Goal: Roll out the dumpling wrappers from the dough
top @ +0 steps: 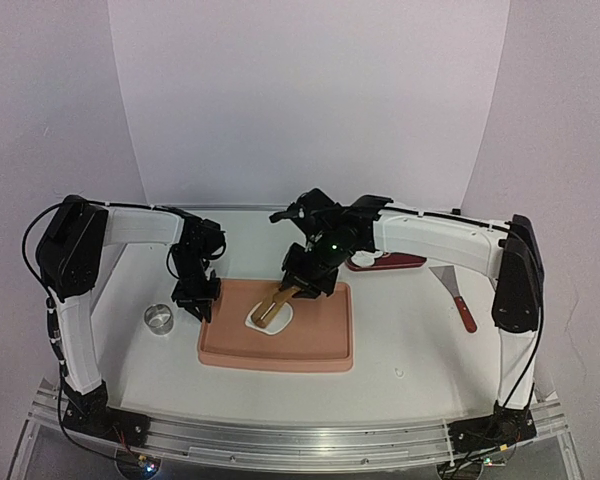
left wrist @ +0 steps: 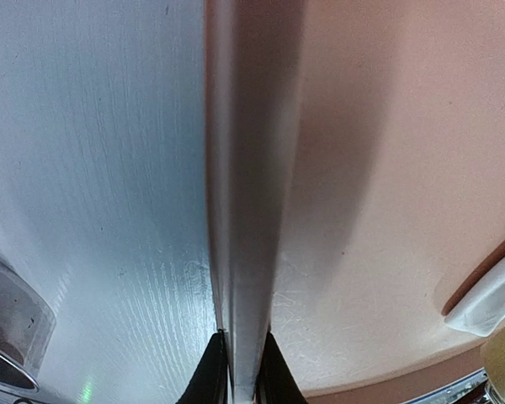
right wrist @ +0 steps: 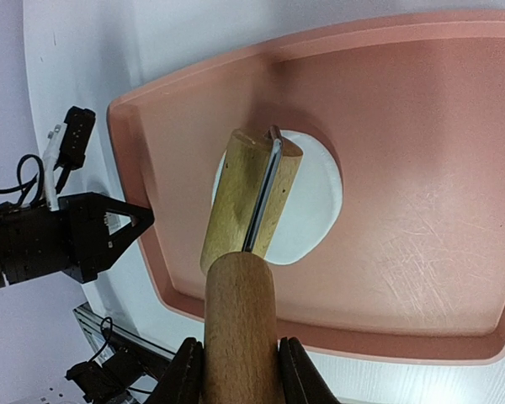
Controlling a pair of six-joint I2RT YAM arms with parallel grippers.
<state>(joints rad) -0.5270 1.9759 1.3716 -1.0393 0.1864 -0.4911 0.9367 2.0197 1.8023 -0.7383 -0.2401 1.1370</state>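
Pinches tray [left wrist: 236, 168] rim in left gripper [left wrist: 240, 374] | grips rolling pin [right wrist: 236, 198] handle in right gripper [right wrist: 240, 370] | long axis diagonal over flat dough [right wrist: 311, 202], tip near-left

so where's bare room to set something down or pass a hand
Bare: tray's right half, from dough to right rim; the table between tray and scraper; the strip in front of the tray. Crowded: tray's left, with the left gripper on its rim, the ring beside it, the pin in the right gripper on the dough.
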